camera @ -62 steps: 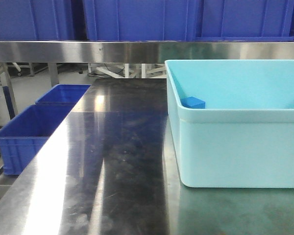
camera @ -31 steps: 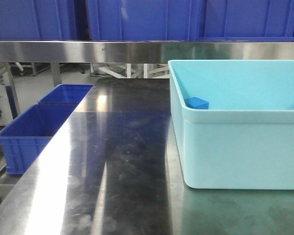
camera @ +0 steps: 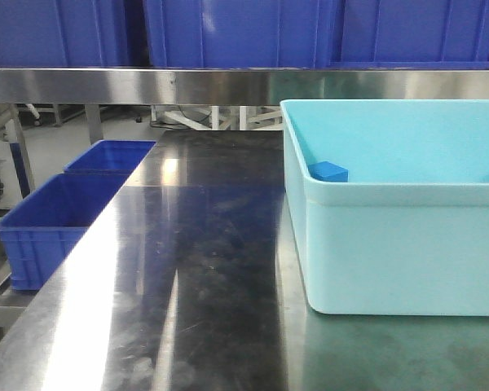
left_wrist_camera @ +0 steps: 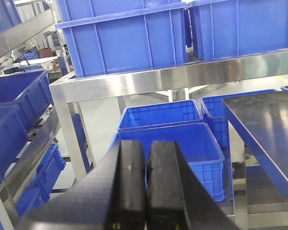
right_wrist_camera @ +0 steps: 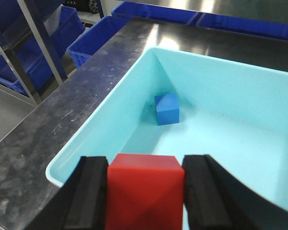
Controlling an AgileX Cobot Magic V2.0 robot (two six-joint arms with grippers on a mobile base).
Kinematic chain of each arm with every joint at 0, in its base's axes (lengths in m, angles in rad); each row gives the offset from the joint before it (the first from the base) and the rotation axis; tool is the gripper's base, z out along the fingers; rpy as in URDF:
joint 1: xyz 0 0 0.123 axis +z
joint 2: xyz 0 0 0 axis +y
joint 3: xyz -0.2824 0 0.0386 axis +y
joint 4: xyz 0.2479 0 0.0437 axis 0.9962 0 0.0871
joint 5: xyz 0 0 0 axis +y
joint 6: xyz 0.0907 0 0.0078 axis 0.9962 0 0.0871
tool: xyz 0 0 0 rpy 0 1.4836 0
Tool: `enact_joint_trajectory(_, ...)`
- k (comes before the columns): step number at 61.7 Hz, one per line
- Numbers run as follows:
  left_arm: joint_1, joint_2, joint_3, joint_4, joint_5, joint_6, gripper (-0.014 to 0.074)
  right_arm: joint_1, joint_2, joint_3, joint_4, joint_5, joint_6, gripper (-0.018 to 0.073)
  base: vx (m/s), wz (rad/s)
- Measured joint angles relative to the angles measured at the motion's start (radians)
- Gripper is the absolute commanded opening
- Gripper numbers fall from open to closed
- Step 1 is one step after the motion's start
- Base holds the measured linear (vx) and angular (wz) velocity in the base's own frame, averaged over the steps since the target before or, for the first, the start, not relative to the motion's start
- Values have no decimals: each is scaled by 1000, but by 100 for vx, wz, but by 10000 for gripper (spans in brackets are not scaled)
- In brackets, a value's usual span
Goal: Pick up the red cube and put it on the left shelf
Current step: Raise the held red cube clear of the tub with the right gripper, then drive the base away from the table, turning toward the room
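Small red plastic-looking cube, likely light, rigid and smooth, is pinched on opposite flat faces by right gripper above pale turquoise plastic tub; left gripper closed, empty.

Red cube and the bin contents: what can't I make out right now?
Red cube: lower part cut off by the right wrist view's bottom edge; absent from the front view.
Blue cube: in the front view, all but its top is hidden behind the turquoise bin's near wall.
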Motion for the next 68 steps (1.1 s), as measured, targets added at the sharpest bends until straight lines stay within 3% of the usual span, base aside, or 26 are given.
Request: enact_joint_trajectory(68,0,0,0,0,0,0,106,0,0,0,0,-2,0,58,-2,8)
